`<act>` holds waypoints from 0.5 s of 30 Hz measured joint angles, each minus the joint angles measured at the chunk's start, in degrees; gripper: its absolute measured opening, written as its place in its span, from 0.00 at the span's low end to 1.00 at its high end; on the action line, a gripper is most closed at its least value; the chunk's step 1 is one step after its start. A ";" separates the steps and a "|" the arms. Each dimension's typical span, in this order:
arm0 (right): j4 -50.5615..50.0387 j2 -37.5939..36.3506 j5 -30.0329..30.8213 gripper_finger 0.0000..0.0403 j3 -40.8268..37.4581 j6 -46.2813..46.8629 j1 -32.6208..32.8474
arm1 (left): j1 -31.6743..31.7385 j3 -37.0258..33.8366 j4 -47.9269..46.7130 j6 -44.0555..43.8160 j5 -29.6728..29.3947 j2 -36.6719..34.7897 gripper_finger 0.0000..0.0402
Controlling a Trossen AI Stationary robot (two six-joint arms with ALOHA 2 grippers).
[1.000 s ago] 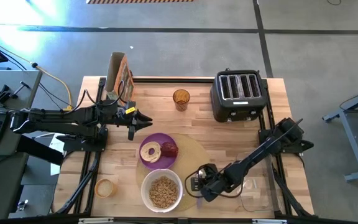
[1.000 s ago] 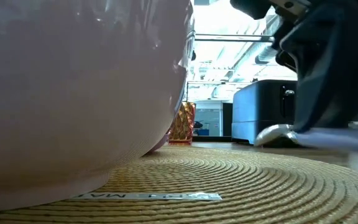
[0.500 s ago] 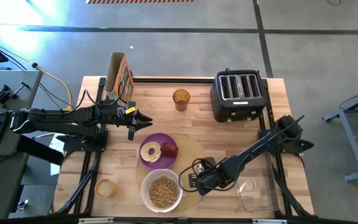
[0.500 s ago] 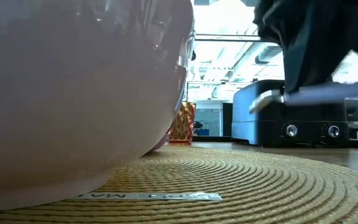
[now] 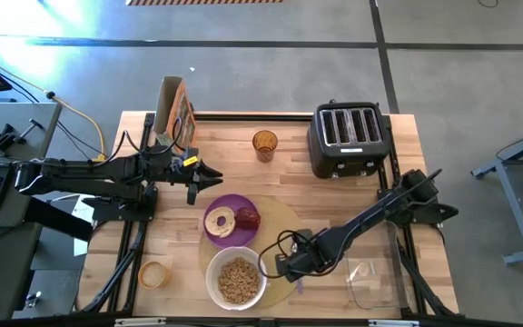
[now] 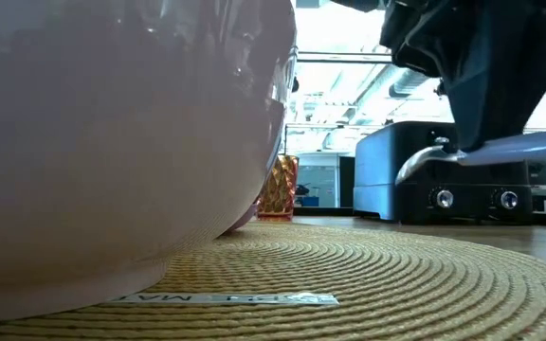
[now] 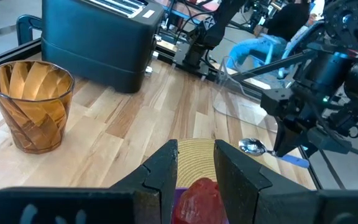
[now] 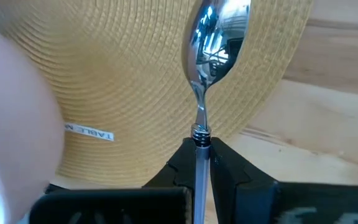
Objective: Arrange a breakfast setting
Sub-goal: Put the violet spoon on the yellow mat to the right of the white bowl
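Observation:
A round tan mat [image 5: 284, 227] lies mid-table. On its left part sits a purple plate [image 5: 214, 240] with a bagel [image 5: 220, 221] and a red apple [image 5: 248, 218]. A white bowl [image 5: 212, 272] of brown cereal [image 5: 237, 281] stands on the mat's near-left part. My right gripper [image 5: 284, 265] hangs just right of the bowl, shut on a small spoon [image 8: 219, 31] with a lavender handle [image 6: 529, 144]. My left gripper [image 5: 209, 179] hovers open beyond the plate's far side, nothing between its fingers [image 7: 166, 168]. My right gripper pinches the spoon's lavender handle [image 8: 202, 154] between its two fingers, right behind the metal neck. The fingers [image 8: 225, 163] come steeply from above and lie across the handle. The spoon is lifted clear of the mat, nearly level, its shiny bowl [image 6: 423, 163] slightly lower.
A black four-slot toaster [image 5: 346, 136] stands at the far right and an amber glass [image 5: 264, 144] left of it. A cereal box [image 5: 174, 109] is at the far left, a small round jar [image 5: 153, 273] near left, and a clear container [image 5: 368, 282] near right.
My right gripper has risen and gone toward the table's left edge, closer to the bowl, tipping more steeply downward. The spoon has come up with it from just above the mat and now hangs higher, still shut in the fingers.

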 joint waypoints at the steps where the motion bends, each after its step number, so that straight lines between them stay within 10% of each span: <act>1: -0.02 0.32 -0.48 0.02 0.26 -0.31 -0.06 | 0.02 0.00 0.00 -0.01 0.00 0.00 0.24; 15: -4.82 7.45 0.27 0.02 9.16 -4.44 -1.71 | 0.01 0.00 -0.01 -0.01 -0.01 0.00 0.24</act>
